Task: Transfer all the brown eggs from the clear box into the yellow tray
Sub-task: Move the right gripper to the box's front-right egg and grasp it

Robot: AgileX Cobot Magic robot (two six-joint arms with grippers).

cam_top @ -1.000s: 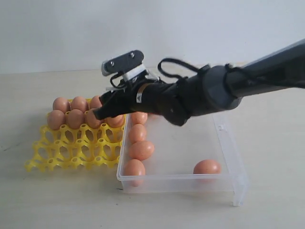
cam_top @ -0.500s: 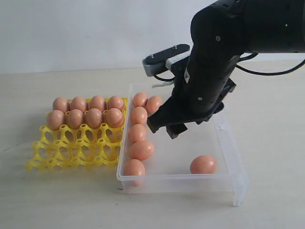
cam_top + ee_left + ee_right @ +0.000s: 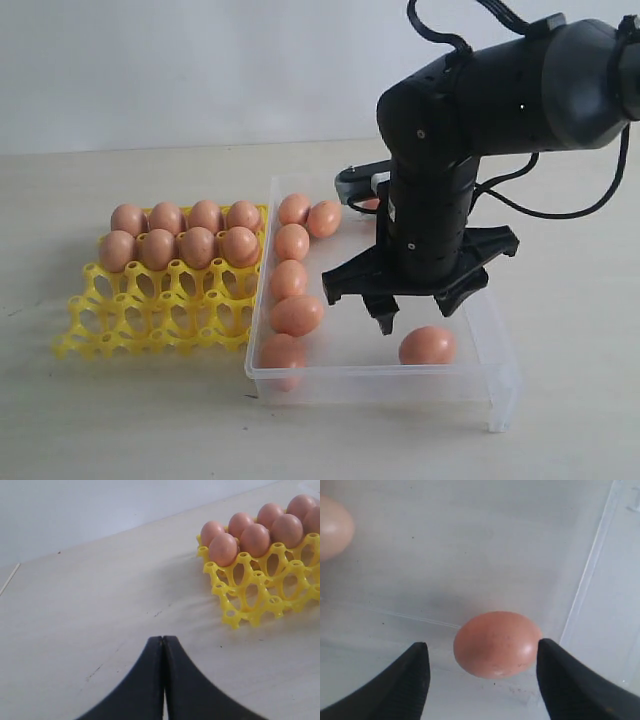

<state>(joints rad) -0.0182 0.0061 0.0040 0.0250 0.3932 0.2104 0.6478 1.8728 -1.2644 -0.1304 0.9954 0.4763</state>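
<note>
The right gripper [image 3: 418, 310] has swung away from the yellow tray [image 3: 150, 312], which now holds eight brown eggs [image 3: 185, 232]. It hangs with jaws apart over a lone egg [image 3: 428, 345] at the near right of the clear box [image 3: 370, 374]. That egg lies on its side, long axis left-right. The left gripper [image 3: 163, 642] has its jaws pressed together above the table [image 3: 90, 610].

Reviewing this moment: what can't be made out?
- Exterior view: the right arm covers part of the clear box, so its brown eggs cannot all be counted.
- Left wrist view: the yellow tray is cut off by the frame edge.
- Right wrist view: one egg is blurred and cut off.
</note>
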